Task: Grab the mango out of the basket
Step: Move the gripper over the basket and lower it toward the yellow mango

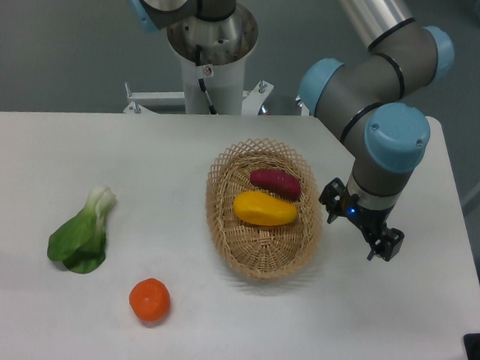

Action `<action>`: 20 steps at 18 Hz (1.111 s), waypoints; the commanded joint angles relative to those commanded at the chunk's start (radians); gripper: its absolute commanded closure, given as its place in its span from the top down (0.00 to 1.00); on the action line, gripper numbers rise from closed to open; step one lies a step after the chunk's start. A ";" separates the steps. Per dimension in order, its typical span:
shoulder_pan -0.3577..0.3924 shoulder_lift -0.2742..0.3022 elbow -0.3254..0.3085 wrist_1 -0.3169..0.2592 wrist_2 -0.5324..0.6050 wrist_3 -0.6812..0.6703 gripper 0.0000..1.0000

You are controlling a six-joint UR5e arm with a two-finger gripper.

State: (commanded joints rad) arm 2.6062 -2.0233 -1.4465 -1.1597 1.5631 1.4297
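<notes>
The yellow mango (264, 208) lies in the middle of the oval wicker basket (259, 260), long side left to right. A dark purple-red sweet potato (276, 182) lies just behind it and touches it. My gripper (361, 221) hangs under the blue-capped wrist just right of the basket's right rim, over the table. Its black fingers (388, 242) stand apart and hold nothing. It is about a hand's width right of the mango and does not touch it.
A round orange fruit (149, 300) sits on the white table at the front left. A green leafy vegetable (82, 235) lies further left. The arm's base column (209, 54) stands behind the table, and the table's right edge is close to the gripper.
</notes>
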 joint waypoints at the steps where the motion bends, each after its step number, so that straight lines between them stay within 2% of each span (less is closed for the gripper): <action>1: 0.000 0.000 -0.002 0.000 0.000 0.000 1.00; 12: 0.000 0.005 -0.008 -0.002 -0.009 -0.002 1.00; 20: 0.000 0.040 -0.084 0.008 -0.032 -0.008 1.00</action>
State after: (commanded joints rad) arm 2.6062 -1.9835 -1.5307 -1.1521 1.5309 1.4220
